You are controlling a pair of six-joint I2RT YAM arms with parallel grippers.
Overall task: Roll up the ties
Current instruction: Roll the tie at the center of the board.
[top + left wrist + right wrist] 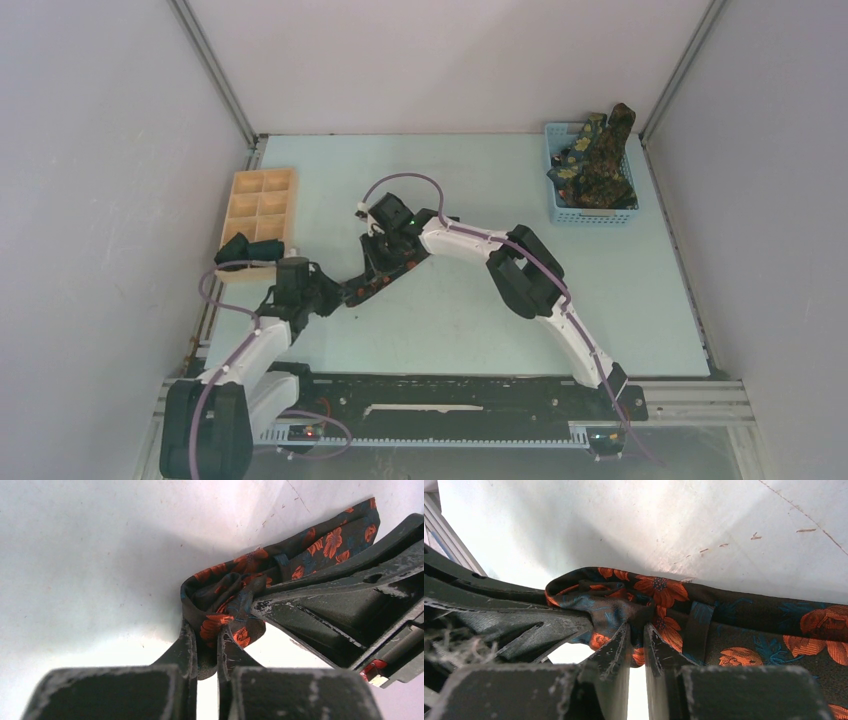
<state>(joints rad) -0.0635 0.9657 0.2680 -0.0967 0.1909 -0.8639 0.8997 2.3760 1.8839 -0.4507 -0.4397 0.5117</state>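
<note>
The black tie with red-orange flowers (pixel 225 595) lies bunched on the pale table between my two grippers; it also shows in the right wrist view (pixel 664 592) and as a small dark patch in the top view (pixel 358 290). My left gripper (pixel 205 635) is shut on a fold of it. My right gripper (pixel 636 630) is shut on the same bunched end from the opposite side. The two grippers meet tip to tip left of the table's middle: left gripper (pixel 340 293), right gripper (pixel 372 278). Several dark green ties with yellow flowers (pixel 597 160) are piled in the blue basket.
The blue mesh basket (pixel 553 205) stands at the far right. The pale wooden compartment tray (pixel 262 198) sits at the left edge, with a dark green rolled bundle (pixel 250 249) at its near end. The right arm's elbow (pixel 522 272) hangs over the table's middle.
</note>
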